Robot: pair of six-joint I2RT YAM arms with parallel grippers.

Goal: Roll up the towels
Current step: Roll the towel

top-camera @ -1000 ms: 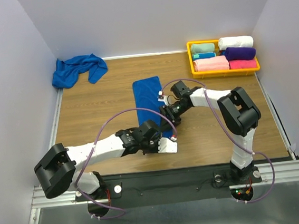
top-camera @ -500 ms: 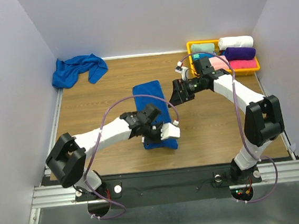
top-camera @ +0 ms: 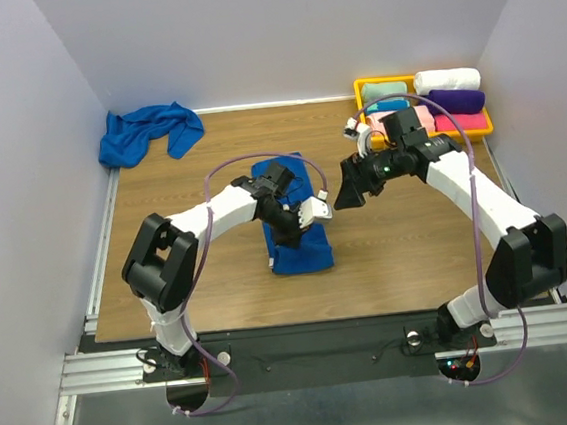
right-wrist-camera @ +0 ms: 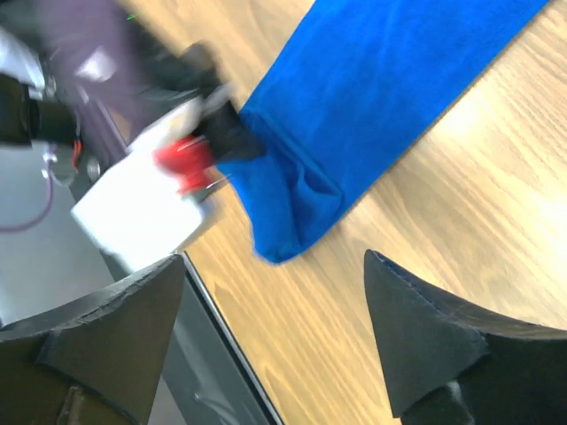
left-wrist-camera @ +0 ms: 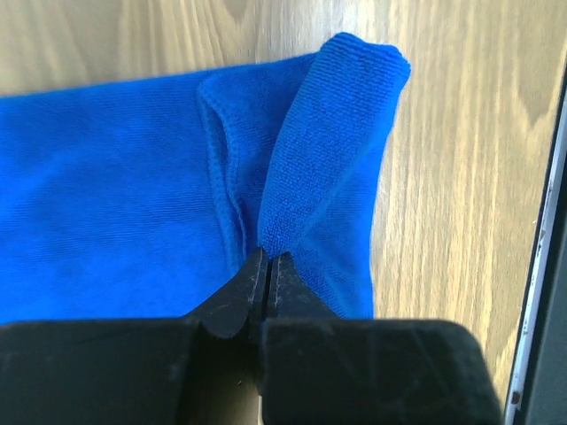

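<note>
One royal-blue towel (top-camera: 303, 254) lies lengthwise mid-table, its near part doubled over. My left gripper (top-camera: 295, 231) sits on it and is shut on a raised fold of the towel (left-wrist-camera: 323, 142); the jaws meet at the fold's base (left-wrist-camera: 266, 258). My right gripper (top-camera: 348, 195) hovers to the right of the towel, open and empty. Its view shows the towel (right-wrist-camera: 381, 88) and the left gripper's white body (right-wrist-camera: 142, 204) between its spread fingers (right-wrist-camera: 106, 336). The second blue towel (top-camera: 145, 131) lies crumpled in the far left corner.
A yellow tray (top-camera: 362, 115) at the back right holds rolled teal, white, pink and purple towels. Grey walls close the table on three sides. A black rail (top-camera: 306, 343) runs along the near edge.
My left gripper has moved away from the near edge along the towel, carrying its pinched end so the towel is doubled over. My right gripper has left the towel and moved right.
</note>
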